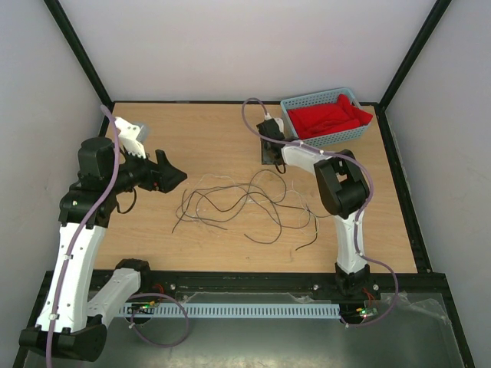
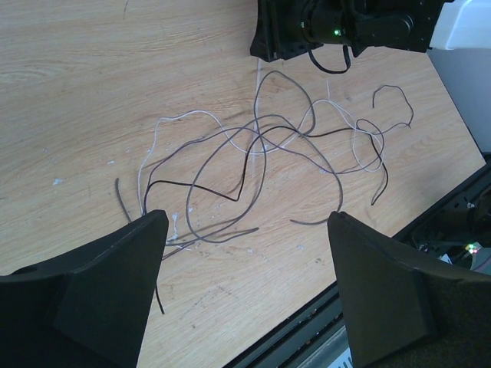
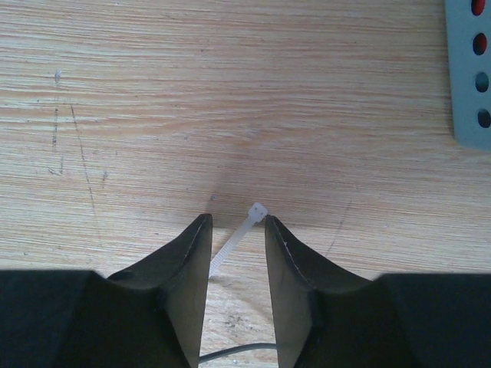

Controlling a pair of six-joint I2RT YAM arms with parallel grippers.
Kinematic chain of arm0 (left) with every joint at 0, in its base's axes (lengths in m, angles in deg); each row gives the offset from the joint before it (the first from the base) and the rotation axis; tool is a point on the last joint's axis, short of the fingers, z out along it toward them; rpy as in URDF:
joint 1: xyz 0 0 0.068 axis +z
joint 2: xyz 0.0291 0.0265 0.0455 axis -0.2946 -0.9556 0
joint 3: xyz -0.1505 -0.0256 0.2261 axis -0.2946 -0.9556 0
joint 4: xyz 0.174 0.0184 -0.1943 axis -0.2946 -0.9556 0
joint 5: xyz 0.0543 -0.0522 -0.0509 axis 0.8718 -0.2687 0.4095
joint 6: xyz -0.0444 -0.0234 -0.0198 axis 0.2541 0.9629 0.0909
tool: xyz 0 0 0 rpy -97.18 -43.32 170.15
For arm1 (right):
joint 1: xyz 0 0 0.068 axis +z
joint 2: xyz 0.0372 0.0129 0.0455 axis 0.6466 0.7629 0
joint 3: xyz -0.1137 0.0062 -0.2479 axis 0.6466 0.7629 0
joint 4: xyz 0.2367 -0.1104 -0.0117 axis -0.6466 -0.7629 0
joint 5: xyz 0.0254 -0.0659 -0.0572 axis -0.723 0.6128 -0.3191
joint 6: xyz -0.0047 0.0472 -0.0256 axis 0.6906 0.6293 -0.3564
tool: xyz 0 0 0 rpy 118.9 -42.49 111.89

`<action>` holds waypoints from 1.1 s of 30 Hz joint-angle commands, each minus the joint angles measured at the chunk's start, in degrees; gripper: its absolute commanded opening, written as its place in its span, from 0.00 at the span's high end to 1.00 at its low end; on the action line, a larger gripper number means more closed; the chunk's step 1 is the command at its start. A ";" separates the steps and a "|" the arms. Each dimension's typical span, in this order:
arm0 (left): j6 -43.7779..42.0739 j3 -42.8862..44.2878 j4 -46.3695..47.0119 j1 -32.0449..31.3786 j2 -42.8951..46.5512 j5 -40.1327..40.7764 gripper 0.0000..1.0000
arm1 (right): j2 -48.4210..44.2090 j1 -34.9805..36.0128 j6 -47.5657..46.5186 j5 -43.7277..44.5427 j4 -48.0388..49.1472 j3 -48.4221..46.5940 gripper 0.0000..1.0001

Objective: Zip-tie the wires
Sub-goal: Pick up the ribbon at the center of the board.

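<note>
Nearest to the lens, the dark fingers point(image 3: 184, 268) of your right gripper point(image 3: 236, 222) are standing with only a narrow gap between them, and they are not clamping anything yet. The zip tie point(image 3: 232, 241) is lying flat on the table point(image 3: 230, 92) inside this gap, near the blue basket point(image 1: 314, 96), on the side of the basket that is facing the wires point(image 2: 265, 139).

Its long axis is running almost along the direction your fingers are pointing, only a little slanted. The square head is sitting at the tip of one finger, maybe touching it, and the tail is passing back toward the other finger. So the jaws are standing across the strip, which I am judging to be the correct way for a pinch.

The wires are lying loose and tangled, well apart from the basket, toward the middle of the table. Your left gripper point(image 2: 247, 216) is hanging wide open and empty, beyond the wires as seen from the basket. The right arm is clearly the nearer one to the strip.
</note>
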 commanded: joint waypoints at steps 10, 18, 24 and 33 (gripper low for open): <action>-0.54 -0.08 1.38 0.27 0.51 -2.85 0.11 | 1.50 0.22 -0.93 -0.16 -2.30 -0.84 0.79; -0.09 0.14 1.42 0.36 0.79 -2.42 0.08 | 6.23 0.30 -1.90 -5.24 -0.21 -14.28 0.99; -0.22 0.82 1.47 0.36 0.30 -1.41 0.08 | 8.81 0.31 -2.14 -8.37 2.65 -24.22 1.00; 1.68 3.31 7.77 0.44 -2.19 -4.12 0.07 | -3.77 -0.92 0.30 -23.17 20.46 -16.39 1.00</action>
